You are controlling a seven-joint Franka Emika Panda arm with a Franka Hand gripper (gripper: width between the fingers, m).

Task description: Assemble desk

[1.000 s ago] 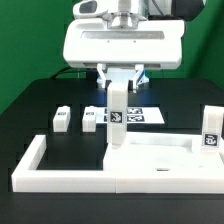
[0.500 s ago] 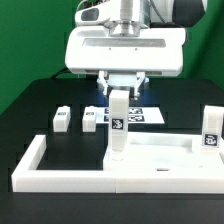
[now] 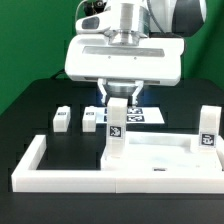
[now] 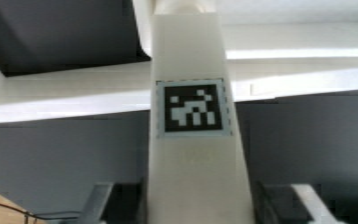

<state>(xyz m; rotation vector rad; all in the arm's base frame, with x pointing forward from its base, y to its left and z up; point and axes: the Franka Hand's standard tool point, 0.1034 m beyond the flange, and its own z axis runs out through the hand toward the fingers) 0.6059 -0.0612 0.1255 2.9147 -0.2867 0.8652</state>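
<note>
Tabletop panel (image 3: 165, 155) lies flat on the black bench (image 3: 45, 95), tucked into the corner of the white U-shaped border rail (image 3: 60, 178) on the exterior view's right. One leg (image 3: 116, 135) stands upright on the panel's corner on the exterior view's left, with its black-and-white tag facing the camera about halfway up. Its lower end meets the panel surface, though whether it has gone into a corner hole cannot be made out. The gripper (image 3: 118, 99) pinches this leg at its upper end, the fingers pressed against opposite faces and the broad white hand directly above. From the wrist view the same leg (image 4: 190, 110) runs as a long white bar down the middle of the picture, its tag square-on, with the pale panel (image 4: 51, 135) beyond it and a patch of dark bench (image 4: 51, 40) past that.

A second leg (image 3: 207, 132) stands upright at the panel's far end on the exterior view's right, well apart from the held one. Two loose legs (image 3: 62, 119) (image 3: 91, 119) sit on the bench behind the rail, near each other but not touching, on the exterior view's left of the gripper. The marker board (image 3: 145, 115) lies flat behind the held leg, partly hidden by it.
</note>
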